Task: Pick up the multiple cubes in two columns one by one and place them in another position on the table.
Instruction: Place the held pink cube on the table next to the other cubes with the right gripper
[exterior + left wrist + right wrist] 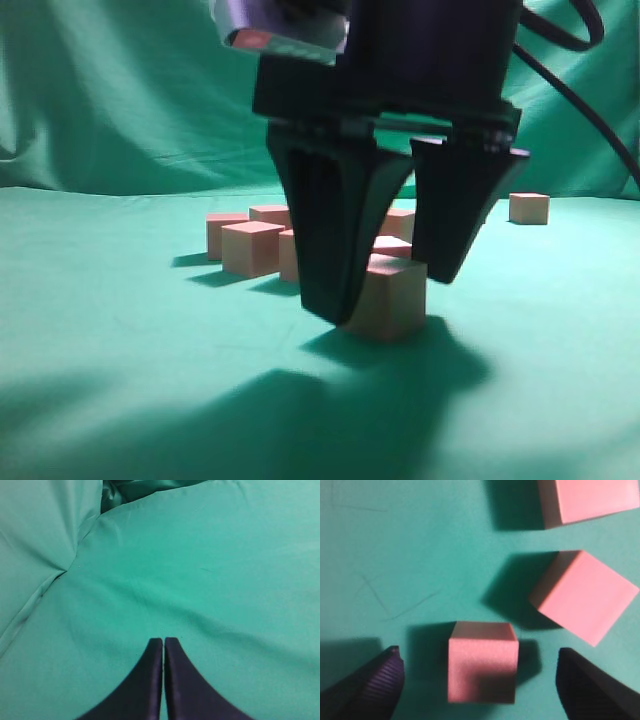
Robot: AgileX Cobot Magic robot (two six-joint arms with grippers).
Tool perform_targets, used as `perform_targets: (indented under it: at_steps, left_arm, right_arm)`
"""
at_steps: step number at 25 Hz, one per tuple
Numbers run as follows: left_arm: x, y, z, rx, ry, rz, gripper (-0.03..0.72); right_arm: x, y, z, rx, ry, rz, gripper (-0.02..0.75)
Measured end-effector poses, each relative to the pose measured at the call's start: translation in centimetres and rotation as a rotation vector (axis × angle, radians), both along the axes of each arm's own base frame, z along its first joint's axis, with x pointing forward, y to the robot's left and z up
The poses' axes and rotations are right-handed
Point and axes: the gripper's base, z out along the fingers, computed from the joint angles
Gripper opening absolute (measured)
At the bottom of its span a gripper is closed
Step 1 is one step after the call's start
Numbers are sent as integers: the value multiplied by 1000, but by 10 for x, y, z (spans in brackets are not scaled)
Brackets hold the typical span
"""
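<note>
My right gripper is open and stands low over the table, one dark finger on each side of a pinkish-red cube. From the right wrist that cube rests on the cloth with a gap to each finger. Two more cubes lie just beyond it. In the exterior view several cubes are grouped behind the gripper, partly hidden by it, and a single cube sits far right. My left gripper is shut on nothing, over bare cloth.
A draped, wrinkled green backdrop hangs behind the table. The right arm's black cable runs down at the upper right. In the left wrist view the cloth folds up at the left.
</note>
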Motion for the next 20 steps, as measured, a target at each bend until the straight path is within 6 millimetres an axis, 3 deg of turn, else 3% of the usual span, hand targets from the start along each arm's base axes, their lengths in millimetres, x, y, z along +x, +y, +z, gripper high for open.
perform_targets:
  at_steps: [3, 10, 15, 20]
  left_arm:
    - [0, 0, 0, 0, 0, 0, 0]
    - [0, 0, 0, 0, 0, 0, 0]
    - [0, 0, 0, 0, 0, 0, 0]
    - [0, 0, 0, 0, 0, 0, 0]
  right_arm:
    - [3, 4, 14, -31, 36, 7, 564]
    - [16, 9, 70, -157, 53, 54, 564]
    - [47, 4, 110, -242, -207, 7, 564]
    - [93, -31, 150, -208, -350, -237, 564]
